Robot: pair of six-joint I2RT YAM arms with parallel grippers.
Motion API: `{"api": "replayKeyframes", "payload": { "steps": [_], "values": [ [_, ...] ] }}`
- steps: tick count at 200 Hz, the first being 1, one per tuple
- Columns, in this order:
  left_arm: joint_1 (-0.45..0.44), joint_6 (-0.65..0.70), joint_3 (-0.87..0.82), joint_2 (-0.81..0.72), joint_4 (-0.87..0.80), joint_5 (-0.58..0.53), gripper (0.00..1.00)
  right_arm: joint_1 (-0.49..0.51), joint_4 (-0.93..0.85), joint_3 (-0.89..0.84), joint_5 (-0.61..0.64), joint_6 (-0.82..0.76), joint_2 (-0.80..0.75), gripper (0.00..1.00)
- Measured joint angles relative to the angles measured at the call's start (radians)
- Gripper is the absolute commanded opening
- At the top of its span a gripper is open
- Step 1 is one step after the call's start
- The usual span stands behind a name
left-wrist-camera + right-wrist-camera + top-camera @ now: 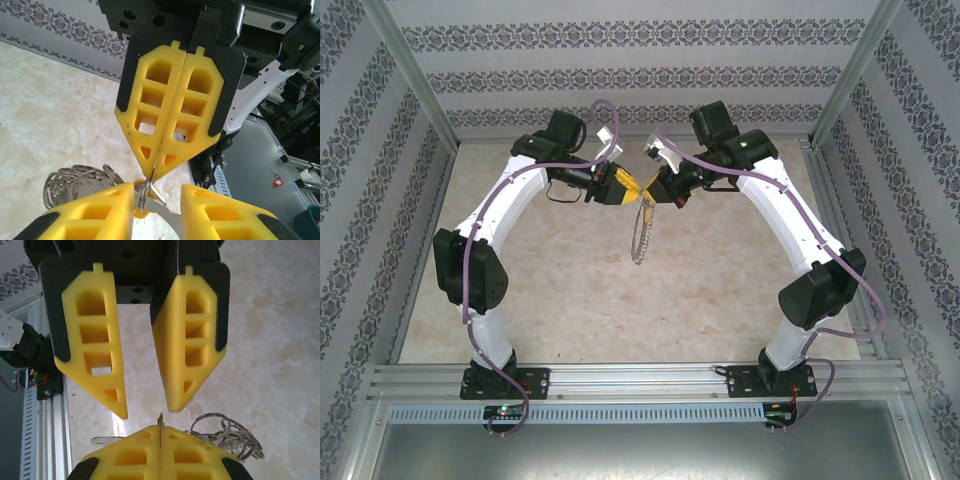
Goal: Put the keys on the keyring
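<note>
While it hangs well above the table (570, 290), the one keyring (640, 235) is held at its top edge. Right gripper (151, 172): jaws pressed together, pinching the keyring's thin wire. Left gripper (148, 411): jaws spread, just beside the keyring's top, with the wire passing between them. Many small silvery rings fringe the keyring, too tangled to count.

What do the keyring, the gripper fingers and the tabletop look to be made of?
The keyring: likely bare steel, thin silvery loops with bright glints. The right gripper, its fingers: apparently matte yellow plastic, perhaps printed; hollow lattice pockets, no shine, black backing. The table: glossy cream marble pattern with reflections; real stone or laminate, cannot tell.
</note>
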Motion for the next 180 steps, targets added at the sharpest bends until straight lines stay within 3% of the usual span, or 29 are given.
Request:
{"api": "replayKeyframes", "payload": {
  "steps": [41, 135, 180],
  "values": [
    [-0.013, 0.018, 0.001, 0.029, -0.034, 0.016, 0.23, 0.001, 0.007, 0.000, 0.000, 0.000, 0.000, 0.00],
    [-0.013, 0.028, 0.001, 0.035, -0.037, 0.041, 0.22, 0.008, 0.008, 0.000, 0.000, 0.002, 0.000, 0.00],
    [-0.013, 0.030, 0.001, 0.035, -0.038, 0.039, 0.00, 0.012, 0.014, 0.000, 0.000, 0.003, 0.000, 0.00]
  ]
}}
